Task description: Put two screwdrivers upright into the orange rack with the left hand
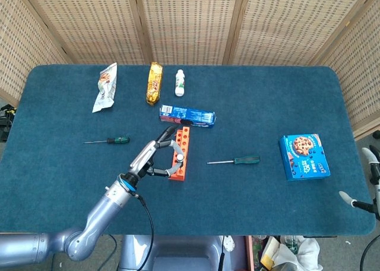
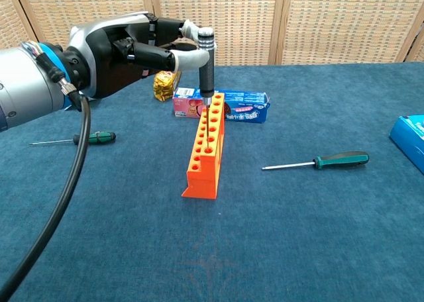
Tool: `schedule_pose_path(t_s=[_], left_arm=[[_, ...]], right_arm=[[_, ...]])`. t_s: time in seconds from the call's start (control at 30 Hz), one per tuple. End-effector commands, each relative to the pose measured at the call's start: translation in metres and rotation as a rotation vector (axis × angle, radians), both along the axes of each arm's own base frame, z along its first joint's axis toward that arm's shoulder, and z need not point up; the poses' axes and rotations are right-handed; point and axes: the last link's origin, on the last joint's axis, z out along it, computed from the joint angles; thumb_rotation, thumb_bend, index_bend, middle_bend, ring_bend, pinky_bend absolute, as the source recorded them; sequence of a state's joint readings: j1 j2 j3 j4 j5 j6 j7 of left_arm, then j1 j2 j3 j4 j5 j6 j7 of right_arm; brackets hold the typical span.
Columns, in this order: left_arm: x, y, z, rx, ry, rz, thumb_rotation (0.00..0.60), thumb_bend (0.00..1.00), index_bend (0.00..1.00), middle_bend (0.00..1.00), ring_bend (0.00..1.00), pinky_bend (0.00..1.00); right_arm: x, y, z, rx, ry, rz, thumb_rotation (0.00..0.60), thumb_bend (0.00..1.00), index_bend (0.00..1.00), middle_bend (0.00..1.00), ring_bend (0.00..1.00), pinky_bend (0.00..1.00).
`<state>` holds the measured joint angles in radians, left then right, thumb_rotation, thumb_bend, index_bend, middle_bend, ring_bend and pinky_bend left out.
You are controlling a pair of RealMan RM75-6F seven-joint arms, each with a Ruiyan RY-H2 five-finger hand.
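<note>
The left hand is pinching a grey-handled screwdriver vertically, tip down, over the orange rack, aligning its shaft with a hole for upright insertion.
</note>
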<state>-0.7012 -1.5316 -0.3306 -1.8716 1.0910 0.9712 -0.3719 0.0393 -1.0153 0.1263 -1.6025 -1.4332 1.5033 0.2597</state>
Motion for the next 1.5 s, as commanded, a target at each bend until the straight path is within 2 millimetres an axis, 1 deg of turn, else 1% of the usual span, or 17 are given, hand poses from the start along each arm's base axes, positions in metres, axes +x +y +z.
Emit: schedule_pose_path(t_s=[0.03,0.43,0.6,0.93,1.5], left_arm=[[0.000,0.000,-0.001,-0.001,0.002,-0.002,0.600,0.44,0.57,0.00,0.00,0.00],[-0.003,0.002,-0.011,0.003,0.022,0.005,0.600,0.44,0.57,0.00,0.00,0.00],[-0.011,0.003,-0.021,-0.007,0.043,0.020,0.600,0.44,0.57,0.00,0.00,0.00],[-0.017,0.001,-0.036,-0.024,0.072,0.017,0.600,0.44,0.57,0.00,0.00,0.00],[-0.021,0.002,-0.045,-0.006,0.109,0.007,0.600,0.44,0.57,0.00,0.00,0.00]], right_arm=[[0.000,0.000,0.000,0.000,-0.001,-0.001,0.600,0.00,0.00,0.00,0.00,0.00],[-0.001,0.000,0.001,0.003,-0.005,-0.001,0.600,0.00,0.00,0.00,0.00,0.00],[-0.001,0.000,0.001,0.004,-0.007,-0.004,0.600,0.00,0.00,0.00,0.00,0.00],[-0.002,-0.001,0.002,0.002,-0.013,-0.003,0.600,0.00,0.00,0.00,0.00,0.00],[-0.002,0.000,0.004,0.004,-0.021,-0.001,0.600,0.00,0.00,0.00,0.00,0.00]])
